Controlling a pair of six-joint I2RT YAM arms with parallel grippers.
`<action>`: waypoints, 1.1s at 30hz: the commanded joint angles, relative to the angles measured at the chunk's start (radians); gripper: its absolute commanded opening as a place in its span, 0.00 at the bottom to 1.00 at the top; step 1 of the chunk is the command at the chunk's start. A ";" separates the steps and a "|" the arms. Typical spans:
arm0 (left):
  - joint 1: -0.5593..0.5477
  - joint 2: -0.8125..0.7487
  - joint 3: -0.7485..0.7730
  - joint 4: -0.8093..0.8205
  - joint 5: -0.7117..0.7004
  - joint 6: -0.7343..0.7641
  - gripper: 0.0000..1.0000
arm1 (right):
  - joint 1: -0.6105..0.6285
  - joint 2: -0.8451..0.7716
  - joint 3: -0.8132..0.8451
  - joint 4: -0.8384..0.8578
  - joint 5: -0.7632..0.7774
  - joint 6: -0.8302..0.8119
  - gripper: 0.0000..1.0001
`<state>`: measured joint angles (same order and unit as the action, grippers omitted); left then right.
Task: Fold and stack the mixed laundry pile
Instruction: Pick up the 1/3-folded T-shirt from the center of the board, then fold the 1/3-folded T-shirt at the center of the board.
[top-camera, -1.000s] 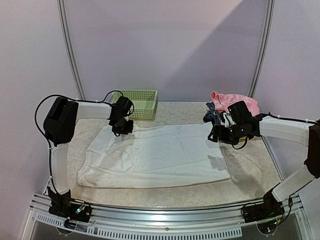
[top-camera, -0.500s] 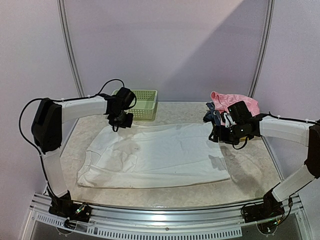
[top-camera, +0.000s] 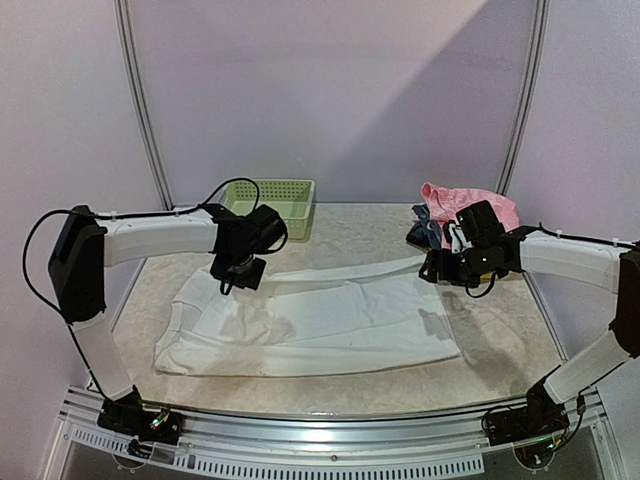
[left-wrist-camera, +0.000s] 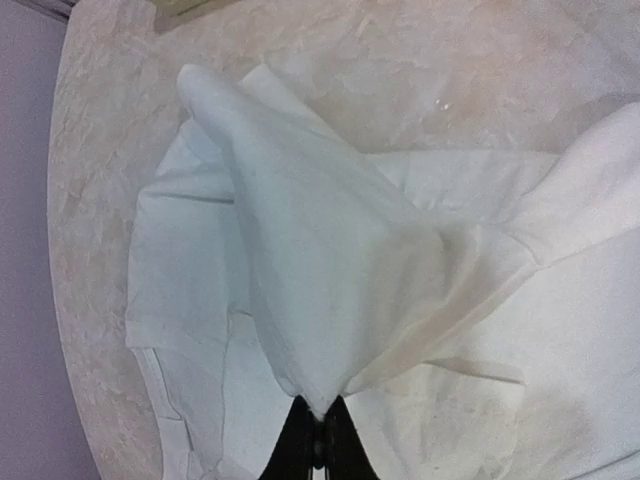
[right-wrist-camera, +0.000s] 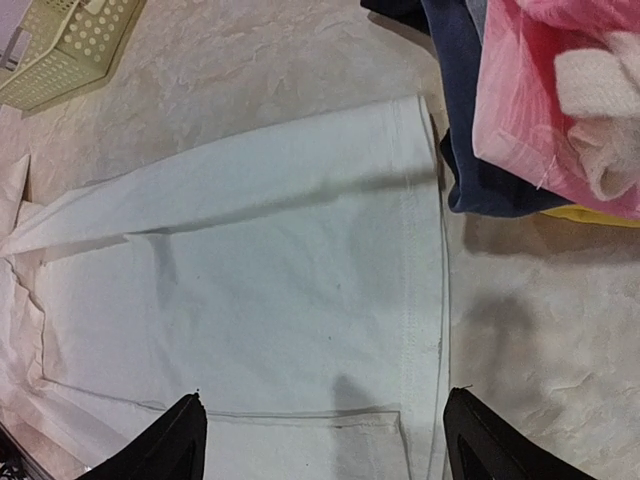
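The left gripper (left-wrist-camera: 318, 445) is clenched on a lifted fold of the white shirt (top-camera: 340, 320), which sprawls across the middle of the overhead frame. The right gripper (right-wrist-camera: 330, 440) hangs spread wide over the right hem, holding nothing. With only one thin pinch, the cloth could slip free or drag askew. The hem might, I think, catch the pink garment (right-wrist-camera: 545, 80) at upper right.

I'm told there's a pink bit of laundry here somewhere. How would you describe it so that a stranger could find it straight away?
Start at the marbled table and look past the big white garment spread across its middle, to the far right corner. There the pink piece lies crumpled on top of dark blue clothes. It is the only pink thing on the table.
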<state>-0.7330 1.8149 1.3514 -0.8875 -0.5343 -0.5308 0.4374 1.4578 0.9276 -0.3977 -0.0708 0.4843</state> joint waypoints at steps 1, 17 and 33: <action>-0.034 -0.027 -0.081 -0.029 0.002 -0.101 0.00 | 0.004 0.015 0.057 -0.004 0.024 0.003 0.83; 0.153 -0.175 -0.271 0.324 0.245 0.036 0.60 | 0.004 0.168 0.123 0.040 -0.017 0.032 0.83; 0.406 0.043 -0.187 0.528 0.427 0.036 0.49 | 0.005 0.219 0.139 0.027 -0.026 0.020 0.82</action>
<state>-0.3382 1.8057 1.1145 -0.3893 -0.1432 -0.5022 0.4377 1.6592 1.0492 -0.3721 -0.0917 0.5106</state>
